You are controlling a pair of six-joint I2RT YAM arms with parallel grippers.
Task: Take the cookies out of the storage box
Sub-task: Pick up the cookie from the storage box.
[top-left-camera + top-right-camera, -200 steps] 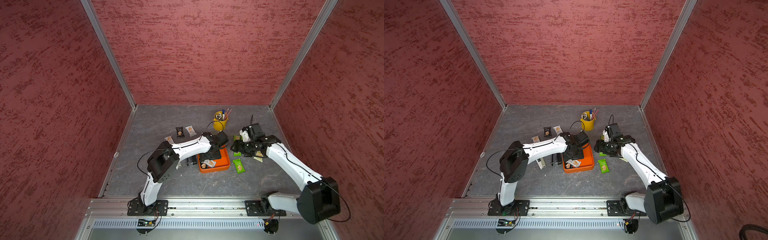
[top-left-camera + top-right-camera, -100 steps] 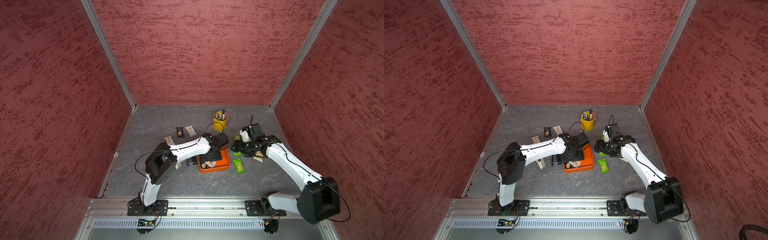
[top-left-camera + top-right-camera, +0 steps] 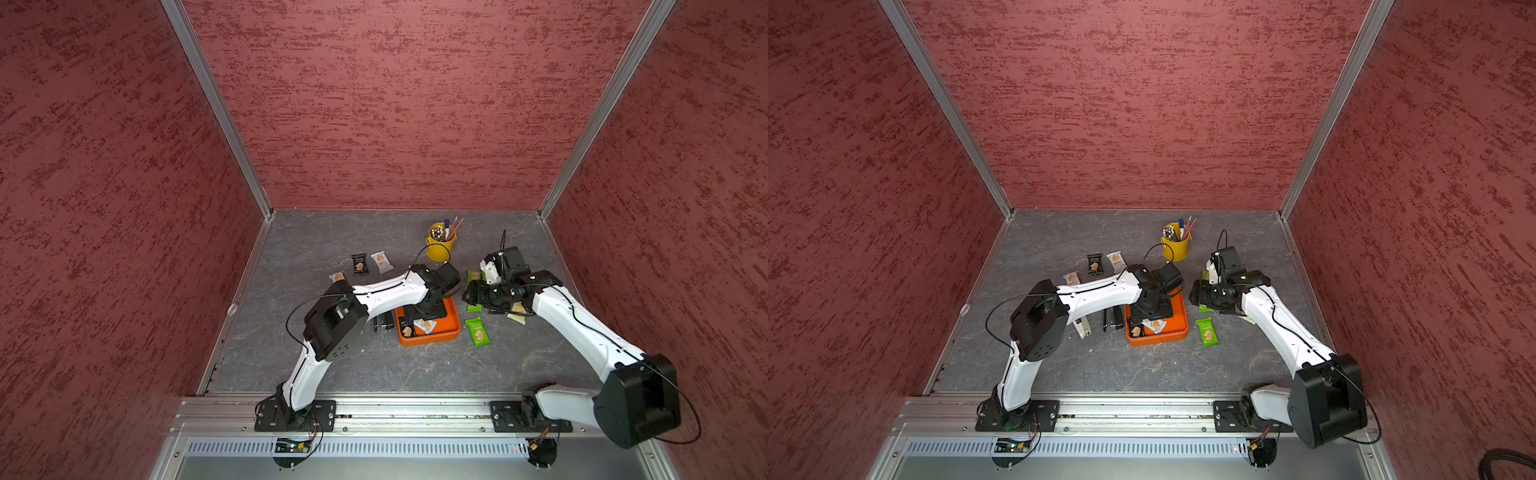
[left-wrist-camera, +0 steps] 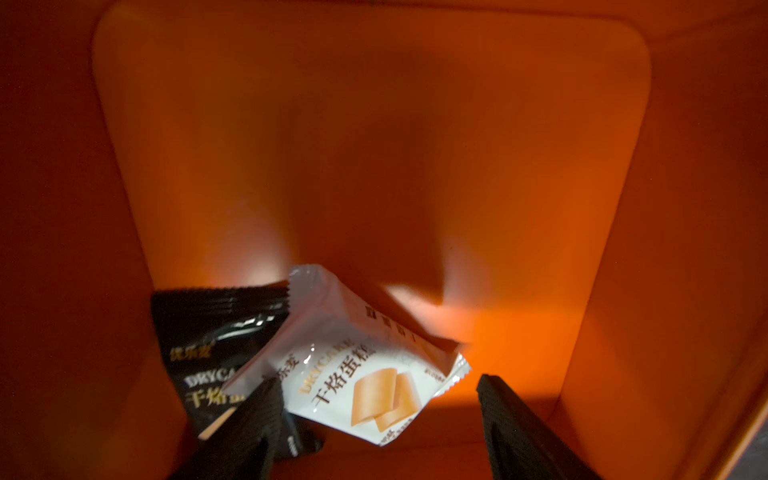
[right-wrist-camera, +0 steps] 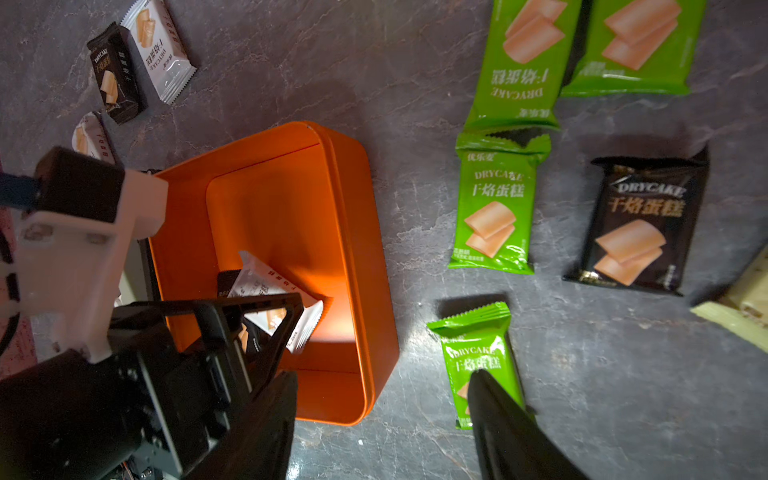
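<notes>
Our left gripper gapes empty over 2 cookies in the box; closing may snag the black packet under the white packet. Our right gripper, open and empty beside the box, risks bumping the left arm.

Your top views sit high over the front rail, pitched down at the grey tabletop from far back. Both top views take in the red walls, both arms and the whole floor, in nearly the same picture. Your left wrist camera is very close, inside the storage box, facing its floor past the left gripper. Your right wrist camera rides higher beside the box, looking down past the right gripper at box and loose cookies. All four share the box.
</notes>
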